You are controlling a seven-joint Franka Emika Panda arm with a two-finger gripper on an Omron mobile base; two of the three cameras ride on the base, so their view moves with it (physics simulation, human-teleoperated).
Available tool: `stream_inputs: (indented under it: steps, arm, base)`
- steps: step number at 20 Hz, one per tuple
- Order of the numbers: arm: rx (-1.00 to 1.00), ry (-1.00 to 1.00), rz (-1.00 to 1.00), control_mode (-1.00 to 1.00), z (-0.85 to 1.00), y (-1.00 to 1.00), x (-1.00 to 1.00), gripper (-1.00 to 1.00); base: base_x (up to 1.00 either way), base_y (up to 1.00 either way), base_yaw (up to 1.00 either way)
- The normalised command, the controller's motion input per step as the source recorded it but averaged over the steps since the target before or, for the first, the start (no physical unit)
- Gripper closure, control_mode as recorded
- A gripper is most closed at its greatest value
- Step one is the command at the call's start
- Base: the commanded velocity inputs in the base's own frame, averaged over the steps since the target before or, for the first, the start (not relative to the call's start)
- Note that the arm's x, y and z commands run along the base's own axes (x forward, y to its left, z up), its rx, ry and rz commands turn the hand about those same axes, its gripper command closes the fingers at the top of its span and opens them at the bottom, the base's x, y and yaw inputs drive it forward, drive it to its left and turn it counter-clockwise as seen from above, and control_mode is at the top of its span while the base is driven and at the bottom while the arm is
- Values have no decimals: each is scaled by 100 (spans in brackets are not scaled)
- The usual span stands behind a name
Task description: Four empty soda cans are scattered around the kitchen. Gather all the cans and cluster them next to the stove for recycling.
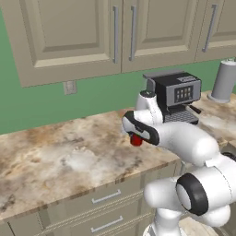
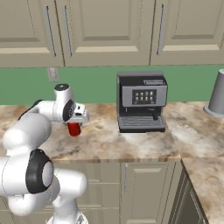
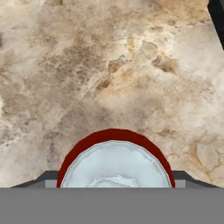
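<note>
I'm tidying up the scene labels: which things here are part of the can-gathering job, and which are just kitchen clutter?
Part of the job:
soda can, upright on the counter
gripper, above the can

Just there:
coffee machine
grey canister
wall outlet

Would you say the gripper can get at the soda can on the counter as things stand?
Probably yes. The gripper hangs right over the upright can, whose silver top shows just below the hand. The counter around it is bare and the coffee machine stands well aside. Whether the fingers already grip it is unclear.
</note>
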Motion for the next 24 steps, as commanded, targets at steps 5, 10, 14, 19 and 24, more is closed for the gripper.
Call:
stream_inputs:
  steps: [5, 10, 14, 19, 24]
  arm:
    - [0, -14, 2, -100, 19, -9, -25, 100]
    - [5, 11, -1, -100, 10, -5, 0, 100]
    - [0, 16, -1, -100, 32, 0, -19, 100]
    - [0, 4, 0, -100, 16, 0, -13, 100]
    - [0, 0, 0, -100, 0, 0, -12, 100]
  base:
    - [0, 0, 0]
    - [0, 0, 0]
    - [0, 0, 0]
    - [0, 0, 0]
    - [0, 0, 0]
